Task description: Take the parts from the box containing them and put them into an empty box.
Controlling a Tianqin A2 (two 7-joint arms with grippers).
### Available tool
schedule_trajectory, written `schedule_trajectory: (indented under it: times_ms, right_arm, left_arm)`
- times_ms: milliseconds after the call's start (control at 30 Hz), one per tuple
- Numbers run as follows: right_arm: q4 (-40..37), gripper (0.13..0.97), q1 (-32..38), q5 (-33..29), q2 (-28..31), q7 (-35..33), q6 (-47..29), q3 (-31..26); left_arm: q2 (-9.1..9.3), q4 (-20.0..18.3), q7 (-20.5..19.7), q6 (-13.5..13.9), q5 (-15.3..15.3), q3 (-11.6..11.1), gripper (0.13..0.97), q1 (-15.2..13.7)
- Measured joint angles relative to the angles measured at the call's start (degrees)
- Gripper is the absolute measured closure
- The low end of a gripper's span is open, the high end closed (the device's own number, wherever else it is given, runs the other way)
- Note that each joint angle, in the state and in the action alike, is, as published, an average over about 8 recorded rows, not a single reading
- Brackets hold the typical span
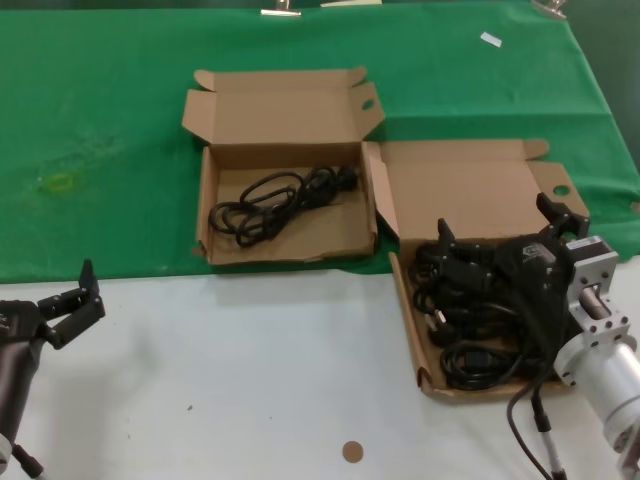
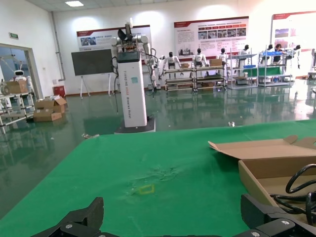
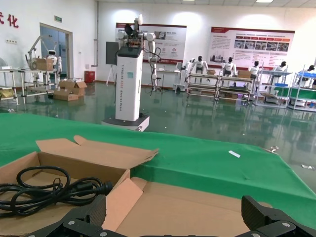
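1. Take the right-hand cardboard box as your landmark: it lies with its lid folded back, half on the green cloth and half on the white tabletop, and it holds the pile of black power cords.
2. Your right gripper hangs directly over this box, its two black fingers spread wide apart with nothing between them. In the head view the arm covers the box's right wall and part of the pile, so you cannot count the bundles.
3. In the right wrist view only the two fingertips show at the frame edge; the cords beneath the gripper are cut off, and you see the box's lid and, to the left, the other box with its cord bundle.
4. The second cardboard box sits just to the left of the landmark box and farther back, fully on the cloth, their walls touching or nearly so. One looped cord bundle lies inside it; where its plugs sit is hard to make out.
5. Your left gripper is parked well to the left of the landmark box, over the white tabletop, fingers open and empty.
6. A small brown disc lies on the tabletop nearer you than the landmark box, to its left.
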Motion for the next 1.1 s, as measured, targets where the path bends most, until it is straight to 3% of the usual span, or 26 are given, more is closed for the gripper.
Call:
schedule_trajectory:
  times_ms: [1100]
  right_arm:
    - [0.0, 0.129, 0.0, 0.0, 0.0, 0.0, 0.0, 0.0]
  left_arm:
    - [0.00, 0.0, 0.0, 0.0, 0.0, 0.0, 0.132, 0.0]
